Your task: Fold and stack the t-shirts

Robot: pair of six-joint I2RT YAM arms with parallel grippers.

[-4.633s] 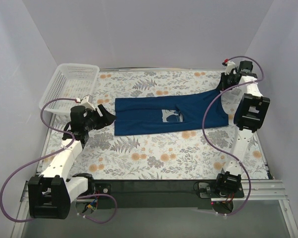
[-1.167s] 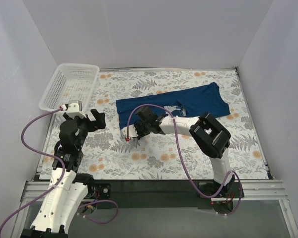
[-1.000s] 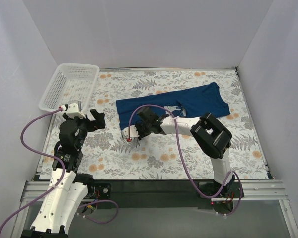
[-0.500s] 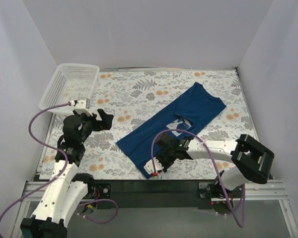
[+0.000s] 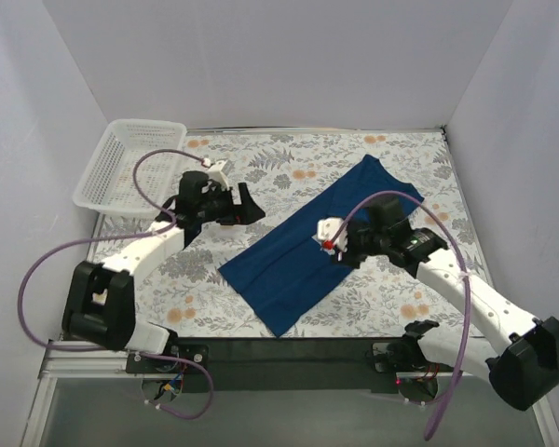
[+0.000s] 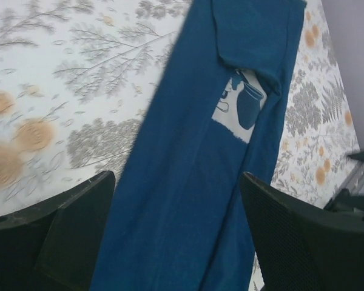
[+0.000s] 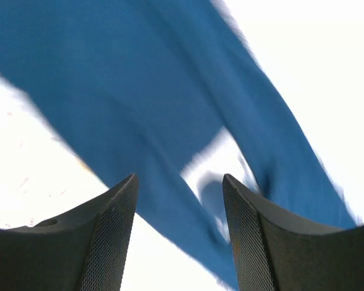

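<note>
— What takes up most of the scene?
— The worktop [image 5: 261, 168], covered in a leaf-and-flower print.
— And where is the t-shirt [image 5: 293, 270]?
— It lies flat on the worktop as a long dark blue strip. It runs on a slant from the far right down toward the middle of the near edge.
— Anything else on there?
— A white lattice basket [image 5: 130, 163] in the far left corner, well apart from the shirt.
— What about the left hand [image 5: 250, 207]?
— It hangs over the worktop just left of the strip. Its fingers are spread wide with nothing between them.
— And the right hand [image 5: 340, 250]?
— It is above the middle of the shirt, also parted and gripping nothing. Its own view is blurred.
— Is any print showing?
— Yes, a small pale graphic [image 6: 239, 106] shows beside a folded edge in the left wrist view.
</note>
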